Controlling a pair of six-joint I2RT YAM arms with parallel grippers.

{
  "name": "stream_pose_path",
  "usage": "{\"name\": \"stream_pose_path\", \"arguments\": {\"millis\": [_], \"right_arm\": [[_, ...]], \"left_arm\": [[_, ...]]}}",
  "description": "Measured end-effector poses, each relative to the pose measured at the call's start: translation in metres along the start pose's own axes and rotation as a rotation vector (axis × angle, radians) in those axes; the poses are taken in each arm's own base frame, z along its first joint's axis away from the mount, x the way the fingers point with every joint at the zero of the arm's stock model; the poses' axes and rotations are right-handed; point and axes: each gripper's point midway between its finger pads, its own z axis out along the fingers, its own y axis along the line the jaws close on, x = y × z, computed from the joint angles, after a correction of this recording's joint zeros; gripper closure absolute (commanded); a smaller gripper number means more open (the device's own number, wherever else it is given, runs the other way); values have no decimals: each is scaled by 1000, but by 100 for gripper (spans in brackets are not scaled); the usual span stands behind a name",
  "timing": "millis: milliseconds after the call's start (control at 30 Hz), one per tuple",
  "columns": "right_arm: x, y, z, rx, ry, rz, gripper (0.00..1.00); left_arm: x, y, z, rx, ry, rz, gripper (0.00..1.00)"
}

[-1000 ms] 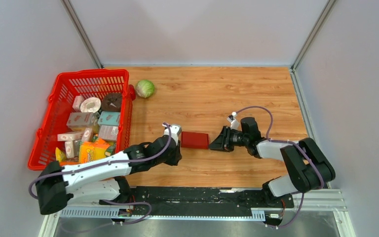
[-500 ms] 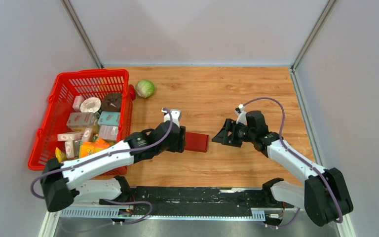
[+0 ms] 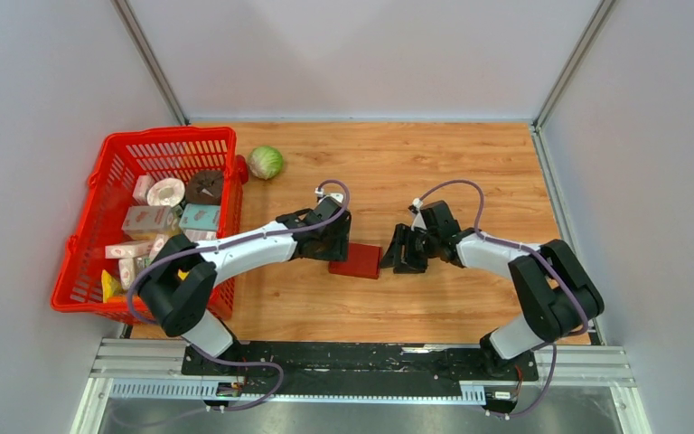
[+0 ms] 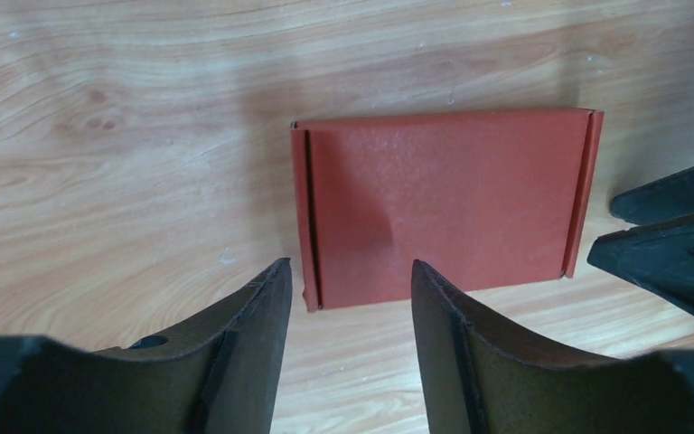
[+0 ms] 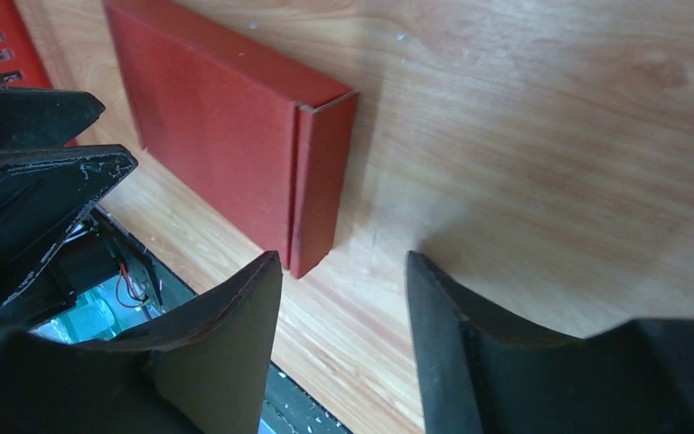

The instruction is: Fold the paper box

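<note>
Centrally, closed paper box [image 3: 355, 259] between left pincer [image 4: 343, 271] and right pincer [image 5: 343, 262], both agape, empty; cartons [image 3: 149, 220] in basket [image 3: 167, 134].

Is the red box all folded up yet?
Looks nearly done: the paper box lies closed on the table. In hand: nothing; the left gripper and right gripper stand open at its ends. Left: probably more work on the box.

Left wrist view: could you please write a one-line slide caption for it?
Closed paper box lying flat on the wooden table, ungripped, just ahead of the open left gripper.
</note>
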Motion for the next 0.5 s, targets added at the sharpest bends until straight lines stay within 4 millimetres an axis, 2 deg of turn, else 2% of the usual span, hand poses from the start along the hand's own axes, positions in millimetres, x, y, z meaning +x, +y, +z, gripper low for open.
{"name": "stream_pose_path", "arguments": {"millis": [233,500], "right_arm": [[-7,0,12,-15,-4,23,48],[-13,4,21,-20,-31,74,54]], "left_arm": [[11,-3,24,5,58,0,48],[0,-15,33,33,62,0,61]]}}
